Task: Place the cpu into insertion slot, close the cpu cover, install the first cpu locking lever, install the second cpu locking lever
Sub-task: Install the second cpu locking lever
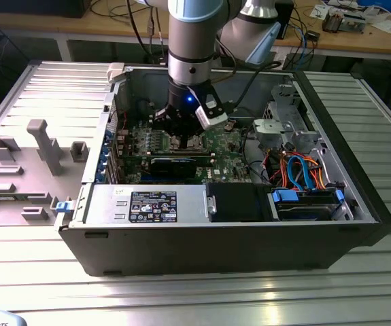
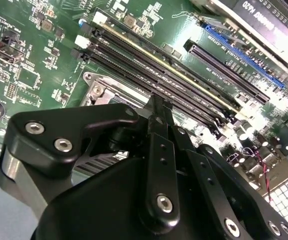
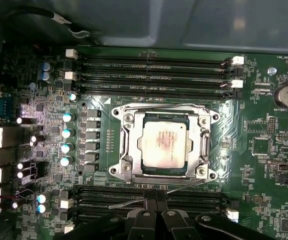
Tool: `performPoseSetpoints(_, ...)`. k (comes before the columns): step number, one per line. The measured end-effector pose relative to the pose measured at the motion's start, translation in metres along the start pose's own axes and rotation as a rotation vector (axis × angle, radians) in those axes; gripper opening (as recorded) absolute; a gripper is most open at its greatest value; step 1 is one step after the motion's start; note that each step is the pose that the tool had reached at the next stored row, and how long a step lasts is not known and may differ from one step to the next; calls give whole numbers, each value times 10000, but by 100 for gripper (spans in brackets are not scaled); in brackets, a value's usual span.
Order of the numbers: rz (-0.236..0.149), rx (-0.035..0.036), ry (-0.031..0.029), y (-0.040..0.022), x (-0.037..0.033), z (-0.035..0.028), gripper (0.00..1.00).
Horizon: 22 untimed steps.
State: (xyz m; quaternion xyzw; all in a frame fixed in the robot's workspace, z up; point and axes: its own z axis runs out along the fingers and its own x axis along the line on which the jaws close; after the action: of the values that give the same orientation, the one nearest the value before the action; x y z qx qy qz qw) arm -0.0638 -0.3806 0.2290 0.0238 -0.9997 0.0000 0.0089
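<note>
Hovering low over the motherboard (image 3: 264,150), our gripper (image 3: 156,212) has its fingers pressed together, holding nothing. Just beyond the fingertips, the cpu (image 3: 165,145) sits in the insertion slot (image 3: 123,162), cover (image 3: 204,142) down; a wire locking lever (image 3: 181,186) could slip and scrape the board.

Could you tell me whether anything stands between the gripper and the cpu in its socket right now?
Nothing visible does. In the first wrist view the cpu lies flat in the insertion slot, its silver top exposed through the cpu cover window, and the gripper sits beside the socket.
</note>
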Motion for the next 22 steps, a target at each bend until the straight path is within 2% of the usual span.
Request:
performPoseSetpoints(4,-5,-1,1,0,28,1,11)
performPoseSetpoints(8,-4,-8,1,0,85,8,11)
performPoseSetpoints(18,-54,-14,43,-36,188,29,11)
performPoseSetpoints(19,-57,-28,43,-43,198,29,11)
performPoseSetpoints(22,-67,-208,34,-64,214,29,11)
